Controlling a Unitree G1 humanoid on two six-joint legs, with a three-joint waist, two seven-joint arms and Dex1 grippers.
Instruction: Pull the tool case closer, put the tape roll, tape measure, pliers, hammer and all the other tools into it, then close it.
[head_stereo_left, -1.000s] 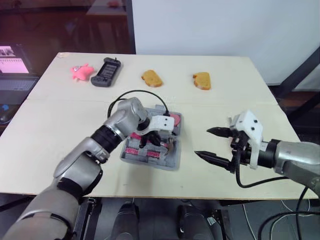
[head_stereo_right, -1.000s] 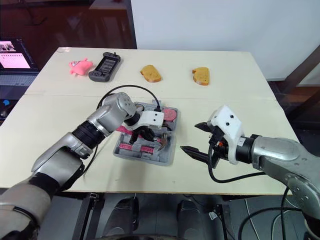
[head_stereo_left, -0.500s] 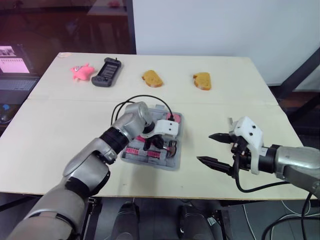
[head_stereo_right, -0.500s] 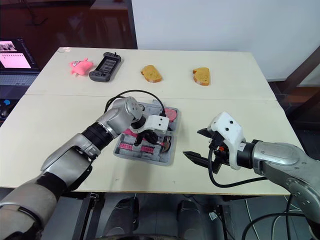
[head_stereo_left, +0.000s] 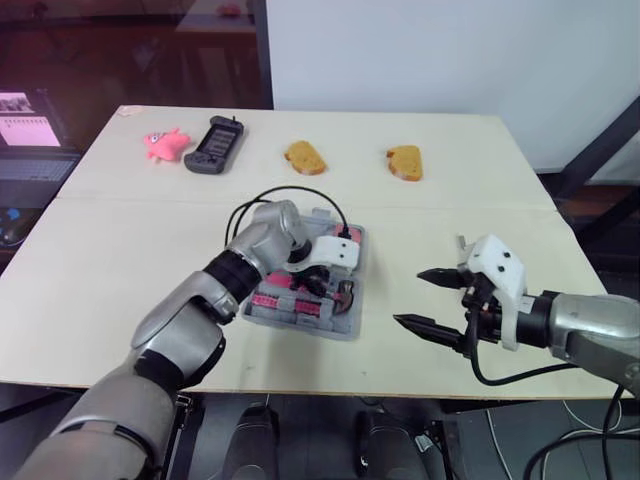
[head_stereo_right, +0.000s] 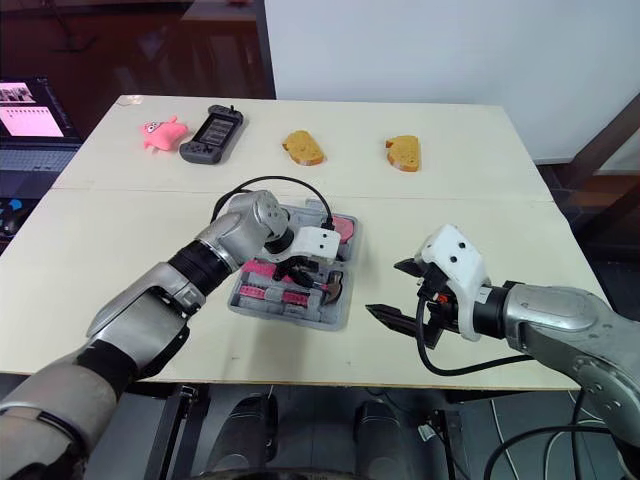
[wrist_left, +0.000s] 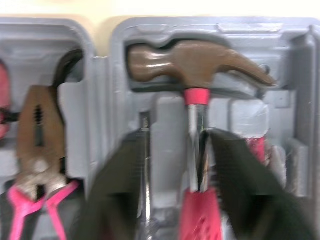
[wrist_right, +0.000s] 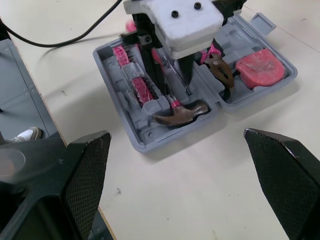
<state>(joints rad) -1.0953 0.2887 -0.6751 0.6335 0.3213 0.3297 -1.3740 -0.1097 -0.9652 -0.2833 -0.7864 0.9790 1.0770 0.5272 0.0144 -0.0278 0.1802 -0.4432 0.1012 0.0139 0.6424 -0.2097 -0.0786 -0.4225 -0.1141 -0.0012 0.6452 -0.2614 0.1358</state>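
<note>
The grey tool case (head_stereo_left: 349, 325) lies open at the table's middle. My left gripper (head_stereo_left: 318, 285) reaches down into it. Its fingers (wrist_left: 120, 190) stand open on either side of the hammer's shaft. The hammer (wrist_left: 195, 60), with a brown head and pink grip, lies in its moulded slot. Pink-handled pliers (wrist_left: 37, 150) rest in the neighbouring recess, and a pink tape measure (wrist_right: 260, 67) fills the corner compartment. To the right of the case my right gripper (head_stereo_left: 435, 298) hovers over bare table, wide open with nothing between its fingers.
Along the far side lie a pink toy (head_stereo_left: 162, 144), a black game controller (head_stereo_left: 212, 144) and two bread pieces (head_stereo_left: 304, 157) (head_stereo_left: 405, 161). A laptop (head_stereo_left: 25, 140) stands off the table's left. The left gripper's black cable (head_stereo_left: 280, 197) loops above the case.
My left gripper's fingers have spread apart around the hammer's shaft, and the hammer now rests in its slot. The right gripper has sunk slightly toward the front edge.
</note>
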